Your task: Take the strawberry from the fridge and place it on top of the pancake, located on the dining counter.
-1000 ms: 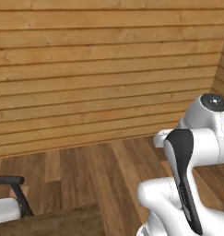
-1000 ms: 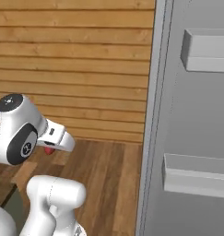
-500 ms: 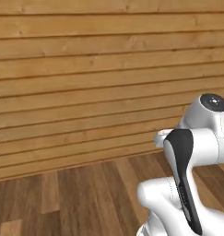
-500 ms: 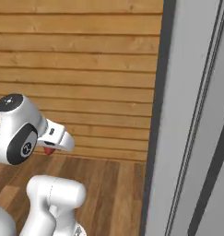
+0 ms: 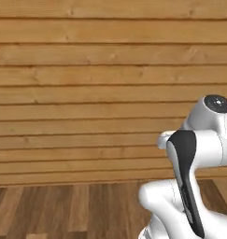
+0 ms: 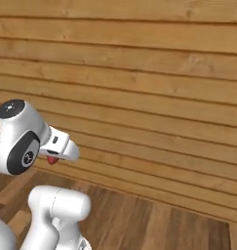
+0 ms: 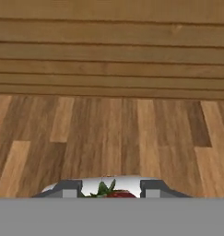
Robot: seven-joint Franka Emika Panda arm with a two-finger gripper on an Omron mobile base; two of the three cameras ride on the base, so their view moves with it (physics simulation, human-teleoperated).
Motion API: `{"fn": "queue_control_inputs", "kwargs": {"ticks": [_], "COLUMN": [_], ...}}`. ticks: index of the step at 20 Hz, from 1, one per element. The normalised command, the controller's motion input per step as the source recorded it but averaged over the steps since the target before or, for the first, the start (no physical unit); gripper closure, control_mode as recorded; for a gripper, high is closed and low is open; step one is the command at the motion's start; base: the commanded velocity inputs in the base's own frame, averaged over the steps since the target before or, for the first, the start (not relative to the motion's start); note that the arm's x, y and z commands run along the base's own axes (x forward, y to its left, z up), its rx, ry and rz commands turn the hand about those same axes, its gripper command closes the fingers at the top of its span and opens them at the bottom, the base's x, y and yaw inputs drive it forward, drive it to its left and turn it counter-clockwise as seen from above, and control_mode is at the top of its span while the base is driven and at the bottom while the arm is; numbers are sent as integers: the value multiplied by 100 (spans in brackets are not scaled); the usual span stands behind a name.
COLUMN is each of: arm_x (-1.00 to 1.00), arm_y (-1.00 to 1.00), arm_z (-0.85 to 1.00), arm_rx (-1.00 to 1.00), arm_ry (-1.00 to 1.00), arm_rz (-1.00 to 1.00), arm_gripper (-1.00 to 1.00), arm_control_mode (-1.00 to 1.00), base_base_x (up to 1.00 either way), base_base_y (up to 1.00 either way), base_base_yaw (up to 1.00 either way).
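Wood wall (image 5: 87, 84) ahead, plank floor (image 7: 113, 133) below, gripper (image 7: 109, 190) closed on strawberry (image 7: 114, 193), fridge gone from right since view turned

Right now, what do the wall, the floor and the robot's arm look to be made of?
Wall: horizontal wooden planks, warm honey tone, grain visible, matte.
Floor: wood boards in mixed browns, probably laminate or hardwood, slight sheen.
Arm: smooth white shell, likely plastic or painted metal, with dark glossy joint covers.

No writing, labels, brands or numbers can be read anywhere; the plank wall (image 5: 87, 93) and wooden floor (image 7: 109, 133) look plain, though the pictures are coarse.
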Motion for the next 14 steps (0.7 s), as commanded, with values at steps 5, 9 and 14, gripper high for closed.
{"fn": "queue_control_inputs", "kwargs": {"ticks": [5, 9, 14], "arm_x": [0, 0, 0], "arm_y": [0, 0, 0], "arm_z": [0, 0, 0], "arm_rx": [0, 0, 0], "arm_ry": [0, 0, 0], "arm_rz": [0, 0, 0], "arm_gripper": [100, 100, 100], "arm_control_mode": [100, 100, 100], "base_base_x": [100, 100, 67], "base_base_y": [9, 5, 4], "base_base_yaw": [57, 57, 81]}}
